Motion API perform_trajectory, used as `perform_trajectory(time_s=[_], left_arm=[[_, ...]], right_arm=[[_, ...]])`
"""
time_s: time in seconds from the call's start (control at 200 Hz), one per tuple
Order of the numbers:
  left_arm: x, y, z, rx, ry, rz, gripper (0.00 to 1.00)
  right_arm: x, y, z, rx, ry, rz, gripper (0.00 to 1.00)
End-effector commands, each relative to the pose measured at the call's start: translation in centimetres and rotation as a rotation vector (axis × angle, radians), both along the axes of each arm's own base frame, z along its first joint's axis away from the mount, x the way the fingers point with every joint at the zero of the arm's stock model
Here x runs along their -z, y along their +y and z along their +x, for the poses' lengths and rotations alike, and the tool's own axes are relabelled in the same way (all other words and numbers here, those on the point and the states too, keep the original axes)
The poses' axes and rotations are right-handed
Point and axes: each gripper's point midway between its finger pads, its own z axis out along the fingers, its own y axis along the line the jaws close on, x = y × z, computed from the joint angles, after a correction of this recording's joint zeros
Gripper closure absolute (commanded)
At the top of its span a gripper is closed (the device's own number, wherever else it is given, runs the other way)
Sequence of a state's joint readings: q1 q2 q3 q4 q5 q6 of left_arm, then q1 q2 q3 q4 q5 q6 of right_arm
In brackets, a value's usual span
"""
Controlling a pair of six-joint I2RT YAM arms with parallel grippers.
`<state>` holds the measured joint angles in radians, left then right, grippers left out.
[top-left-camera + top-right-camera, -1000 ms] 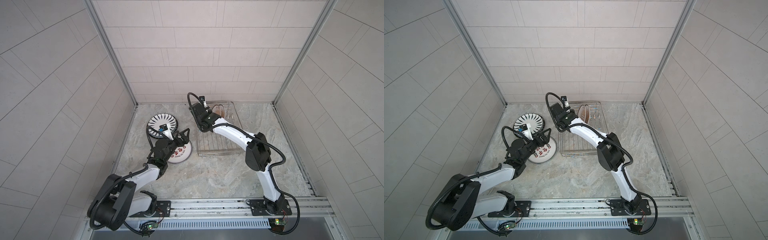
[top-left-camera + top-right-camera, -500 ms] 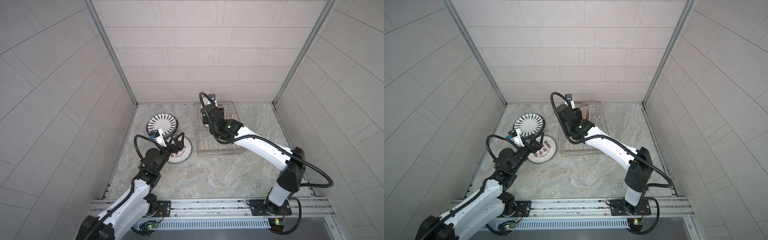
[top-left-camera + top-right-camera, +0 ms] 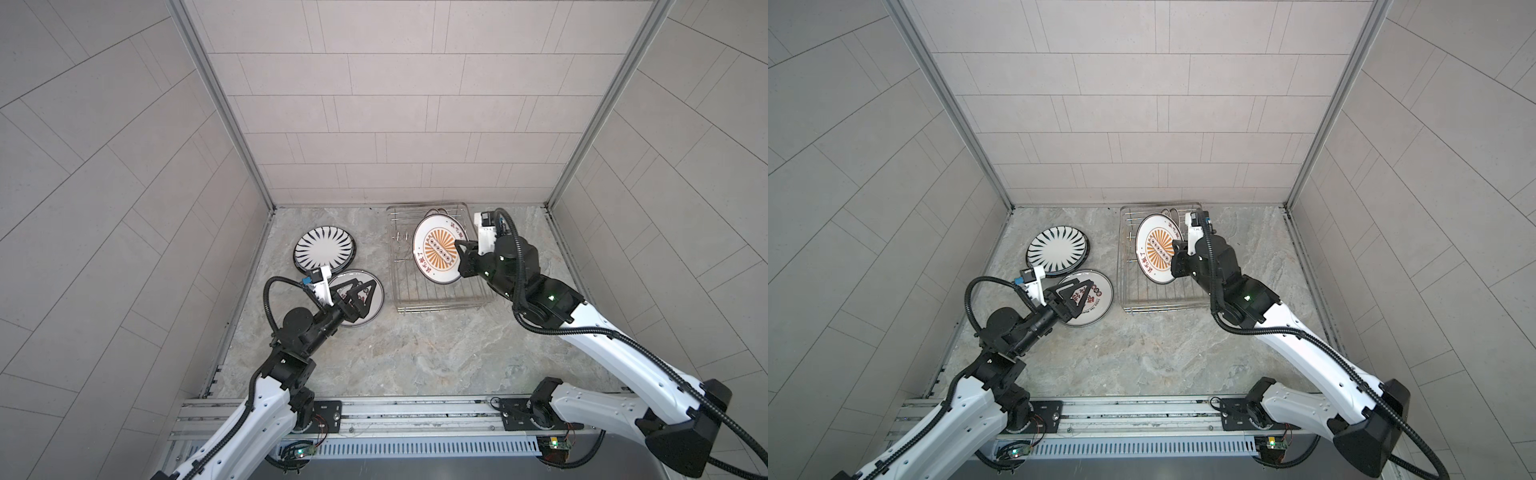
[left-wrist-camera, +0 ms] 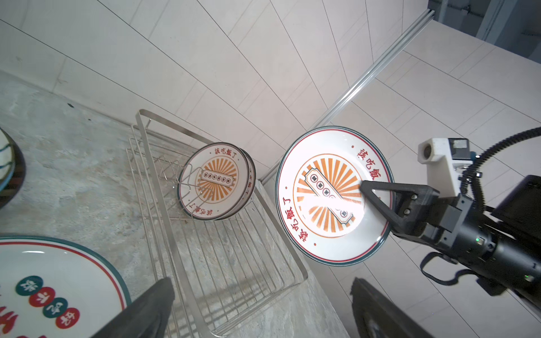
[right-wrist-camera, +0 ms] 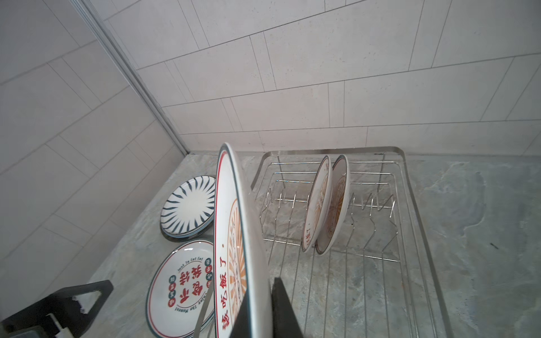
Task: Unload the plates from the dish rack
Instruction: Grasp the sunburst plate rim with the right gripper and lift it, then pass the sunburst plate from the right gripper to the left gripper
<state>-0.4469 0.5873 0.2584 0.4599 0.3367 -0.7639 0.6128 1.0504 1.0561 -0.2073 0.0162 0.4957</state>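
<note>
R gripper (image 3: 460,251) clamped on sunburst plate (image 3: 434,249) rim, edge-on above dish rack (image 3: 415,297). Thin grip: plate may slip or swing, hitting 2 racked plates (image 5: 326,204). L gripper (image 3: 360,287) apart over lettered plate (image 3: 375,305) on tabletop.

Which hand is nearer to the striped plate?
Left. The left hand hovers over the lettered plate beside the striped plate; the right hand holds a sunburst plate above the rack.
</note>
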Motion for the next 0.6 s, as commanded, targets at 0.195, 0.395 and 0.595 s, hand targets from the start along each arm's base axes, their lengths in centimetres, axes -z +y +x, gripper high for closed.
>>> perform_trajectory(time_s=[0.195,0.395,0.595], left_arm=[[-1.7,-3.9,-1.5,0.186,-0.049,-0.031,0.00],[-1.4,-3.5,-0.7,0.115,-0.052,-0.047,0.00],[-1.2,-4.2,0.6,0.115,-0.012,-0.126,0.19]], right_arm=[[-2.0,5.0,-3.4,-0.430,0.017,0.363,0.93],[-0.2,6.3,-3.2,-0.490,0.048,0.410,0.93],[1.0,7.3,-2.7,-0.527,0.066,0.428,0.93]])
